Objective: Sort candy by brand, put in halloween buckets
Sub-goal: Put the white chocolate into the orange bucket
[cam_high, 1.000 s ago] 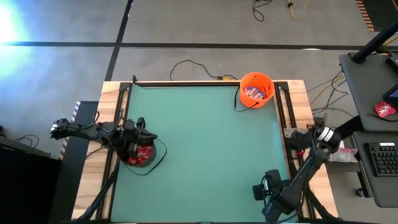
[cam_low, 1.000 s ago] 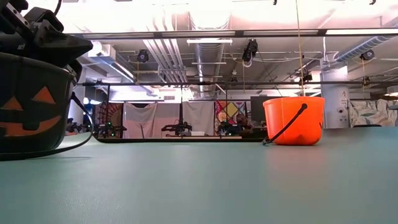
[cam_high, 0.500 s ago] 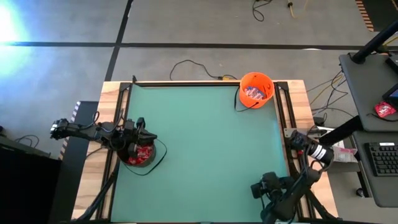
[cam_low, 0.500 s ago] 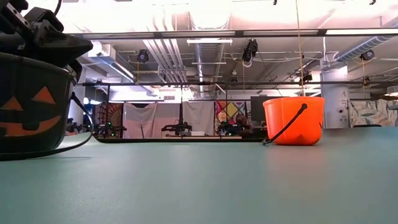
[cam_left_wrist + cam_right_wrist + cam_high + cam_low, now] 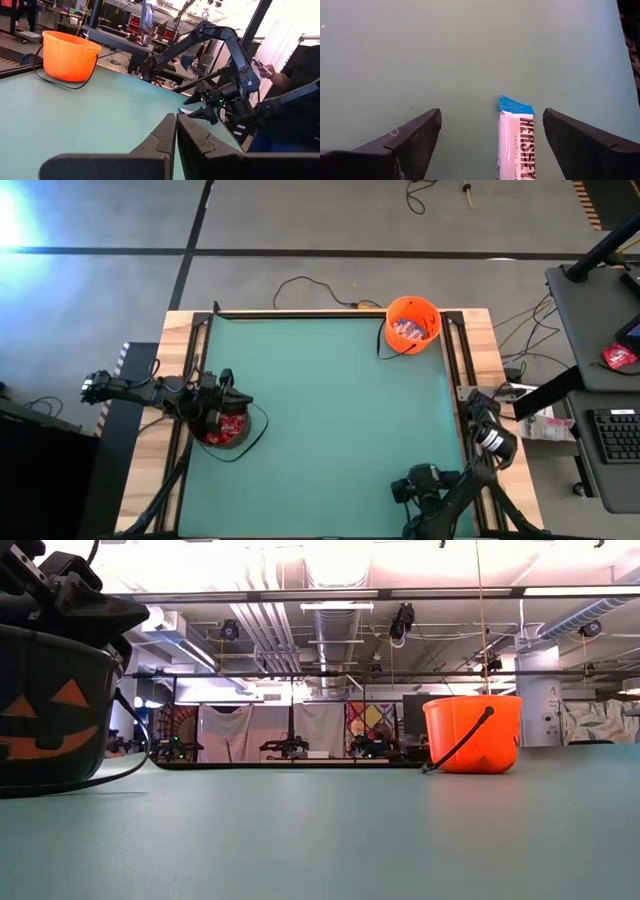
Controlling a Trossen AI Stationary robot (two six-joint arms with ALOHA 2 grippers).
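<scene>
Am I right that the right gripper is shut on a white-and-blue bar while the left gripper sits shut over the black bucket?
Not quite. The right gripper is open, its fingers standing apart on either side of the white-and-blue bar lying on the table, as the right wrist view shows. The left gripper does sit shut over the black bucket.

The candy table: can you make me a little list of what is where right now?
table: green mat, wooden edges
orange bucket: far right corner, white-and-blue candy inside
black bucket: left edge, pumpkin face on it, red candy inside
left gripper: over the black bucket, fingers shut, nothing between them
right gripper: near right edge of the table, fingers wide open
white-and-blue bar: flat on the mat, between the right fingers, not gripped
</scene>
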